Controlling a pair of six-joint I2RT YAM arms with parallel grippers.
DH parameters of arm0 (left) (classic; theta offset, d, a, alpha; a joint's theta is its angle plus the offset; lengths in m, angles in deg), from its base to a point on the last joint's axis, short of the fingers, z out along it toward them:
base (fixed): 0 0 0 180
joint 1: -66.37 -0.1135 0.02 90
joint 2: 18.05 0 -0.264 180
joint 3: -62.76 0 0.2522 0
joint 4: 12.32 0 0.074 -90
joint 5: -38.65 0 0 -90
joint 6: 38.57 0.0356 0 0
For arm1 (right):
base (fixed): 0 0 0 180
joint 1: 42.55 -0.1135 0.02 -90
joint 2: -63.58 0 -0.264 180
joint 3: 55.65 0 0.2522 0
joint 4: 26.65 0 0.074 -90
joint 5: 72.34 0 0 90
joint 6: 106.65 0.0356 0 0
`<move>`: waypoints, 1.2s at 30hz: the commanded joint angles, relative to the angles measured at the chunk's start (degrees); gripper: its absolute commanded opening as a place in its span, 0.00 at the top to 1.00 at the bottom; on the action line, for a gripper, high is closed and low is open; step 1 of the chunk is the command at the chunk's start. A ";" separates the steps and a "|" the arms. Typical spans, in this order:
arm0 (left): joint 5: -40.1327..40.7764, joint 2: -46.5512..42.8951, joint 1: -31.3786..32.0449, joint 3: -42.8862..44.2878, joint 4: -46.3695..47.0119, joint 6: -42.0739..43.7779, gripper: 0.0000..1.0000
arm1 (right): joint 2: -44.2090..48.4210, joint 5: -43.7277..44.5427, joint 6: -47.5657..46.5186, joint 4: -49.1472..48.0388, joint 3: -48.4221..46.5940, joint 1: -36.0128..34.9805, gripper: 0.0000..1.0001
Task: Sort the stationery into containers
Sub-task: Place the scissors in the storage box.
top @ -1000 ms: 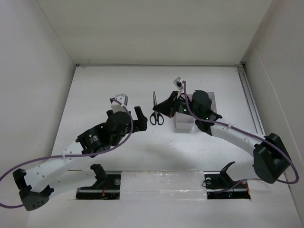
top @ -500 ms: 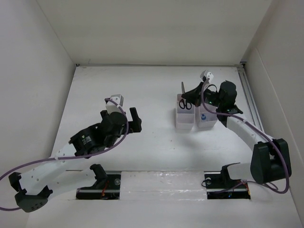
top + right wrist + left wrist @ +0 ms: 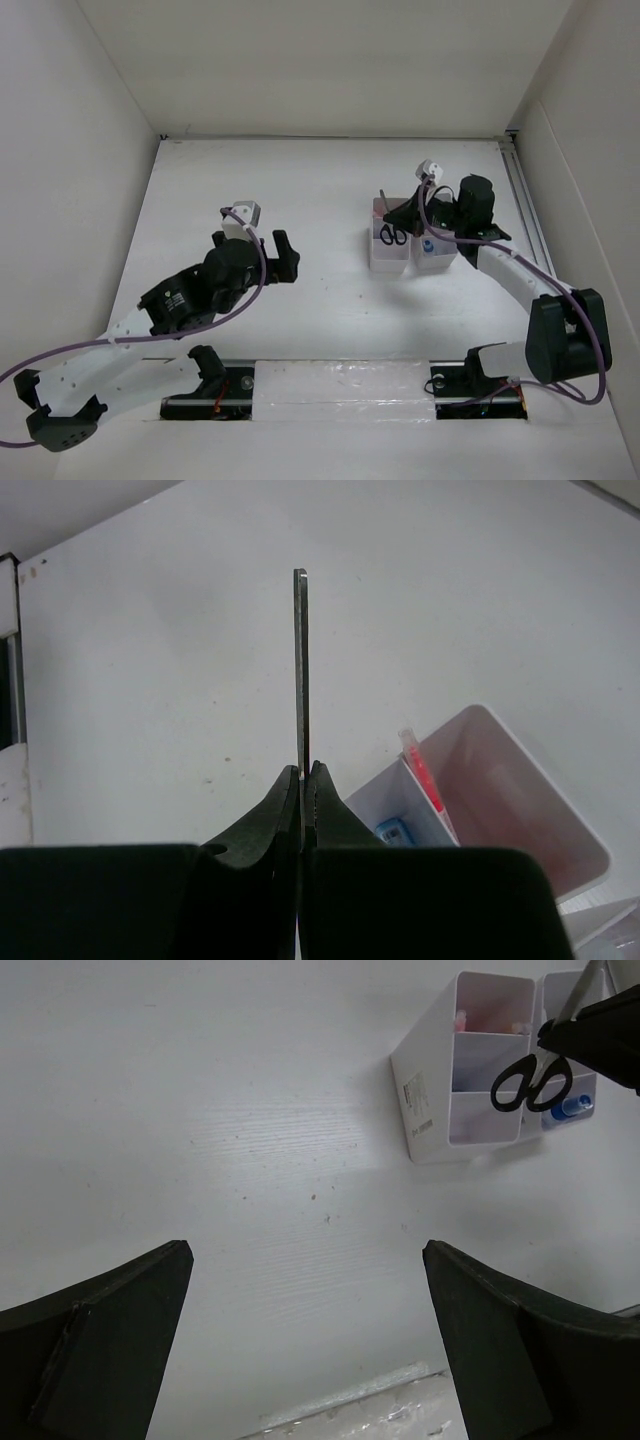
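Right wrist view: right gripper [image 3: 303, 778] clamped on the blades of small black-handled scissors [image 3: 300, 670], holding them over the white compartmented plastic box [image 3: 520, 810] for dropping; left gripper [image 3: 305, 1260] spread apart, idle.

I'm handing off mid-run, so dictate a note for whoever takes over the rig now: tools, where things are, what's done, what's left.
Right tool shut on the scissors by the blades, handles hanging above the white boxes.
Left tool open, empty, over bare table.
Done: pink pen and blue-capped bottle sit in the boxes.
Left: lower scissors into a compartment, release.
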 commanded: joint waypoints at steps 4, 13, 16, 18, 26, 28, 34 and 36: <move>-3.14 -0.96 -0.11 -0.94 3.04 2.49 0.00 | -1.30 -0.10 -3.06 -0.10 0.69 -0.24 1.00; -4.20 -5.62 -0.11 -1.57 4.71 3.11 0.00 | -3.23 3.93 -4.38 3.93 -1.59 -2.78 1.00; -4.20 -5.62 -0.11 -1.57 4.71 3.11 0.00 | -4.55 4.55 -4.38 6.83 -3.17 -3.31 1.00; -4.20 -5.62 -0.11 -1.57 4.71 3.11 0.00 | -5.16 4.56 -4.38 6.84 -3.17 -3.31 1.00; -5.25 -6.67 -0.11 -2.09 5.24 3.64 0.00 | -4.03 6.49 -4.38 7.37 -3.17 -3.84 1.00; -5.25 -6.68 -0.11 -2.09 5.24 4.16 0.00 | -4.02 6.49 -4.38 7.37 -3.17 -3.84 1.00; -5.87 -7.73 -0.11 -2.09 5.77 4.16 0.00 | -2.88 8.68 -4.90 7.37 -2.65 -4.46 1.00; -5.87 -7.73 -0.11 -2.09 5.77 4.16 0.00 | -2.88 8.69 -5.69 8.60 -2.65 -5.07 1.00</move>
